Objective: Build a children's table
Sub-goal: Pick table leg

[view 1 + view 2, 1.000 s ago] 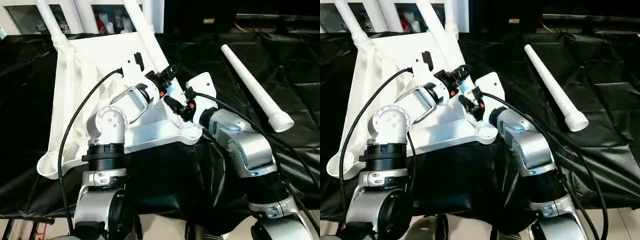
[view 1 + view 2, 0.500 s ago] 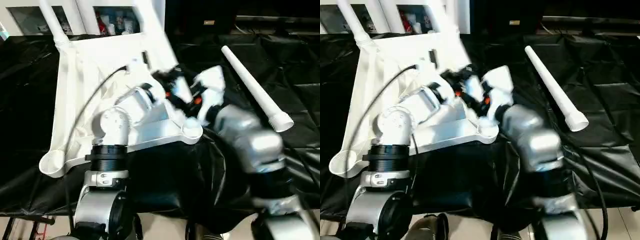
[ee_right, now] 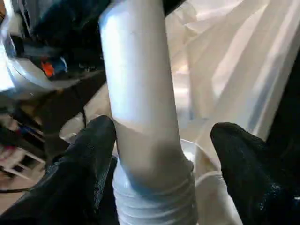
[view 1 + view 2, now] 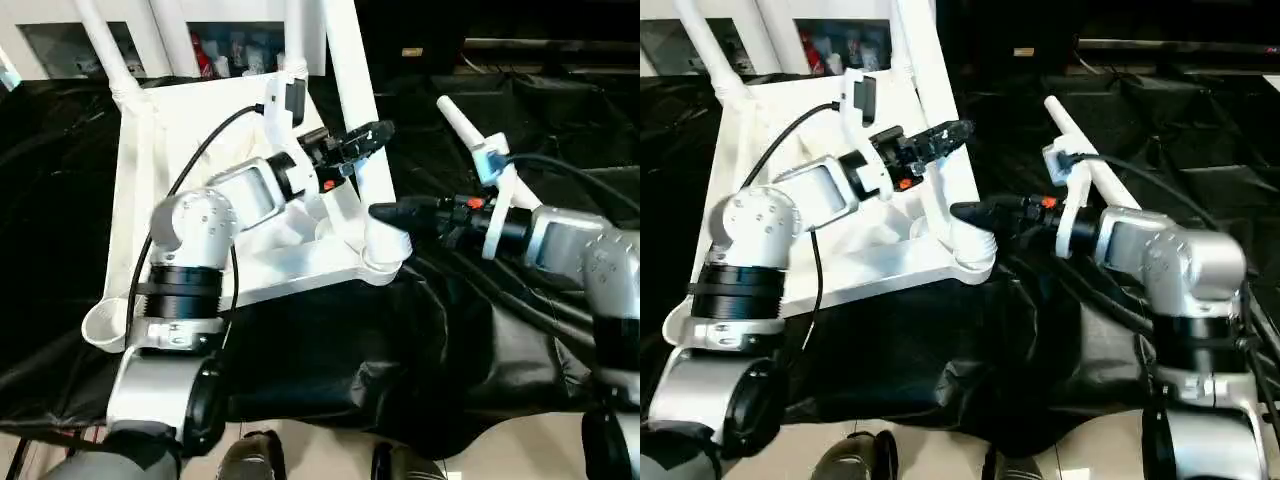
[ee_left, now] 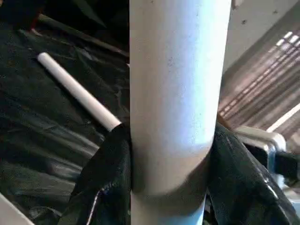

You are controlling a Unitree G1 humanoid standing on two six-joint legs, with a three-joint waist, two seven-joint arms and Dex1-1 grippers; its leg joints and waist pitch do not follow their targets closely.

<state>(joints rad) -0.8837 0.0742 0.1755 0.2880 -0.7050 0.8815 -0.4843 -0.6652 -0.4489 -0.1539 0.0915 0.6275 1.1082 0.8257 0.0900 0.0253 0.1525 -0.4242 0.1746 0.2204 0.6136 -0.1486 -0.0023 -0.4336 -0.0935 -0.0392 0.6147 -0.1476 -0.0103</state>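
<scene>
Black sheeting over the work area, white cabinets behind.

Crinkled black sheet (image 4: 560, 130) covers the whole work surface and hangs in folds over its near edge, catching dull glints of light along the creases. Past the far edge stands a white cabinet (image 4: 40, 20) with open compartments; one holds small red and white items (image 4: 225, 45), too small to tell apart. To its right the back of the room is dark, crossed by a pale horizontal bar (image 4: 540, 43). Below the sheet's near edge lies a light beige floor (image 4: 940, 455), glossy, with a dark metal rack (image 4: 45, 448) at its left corner.
</scene>
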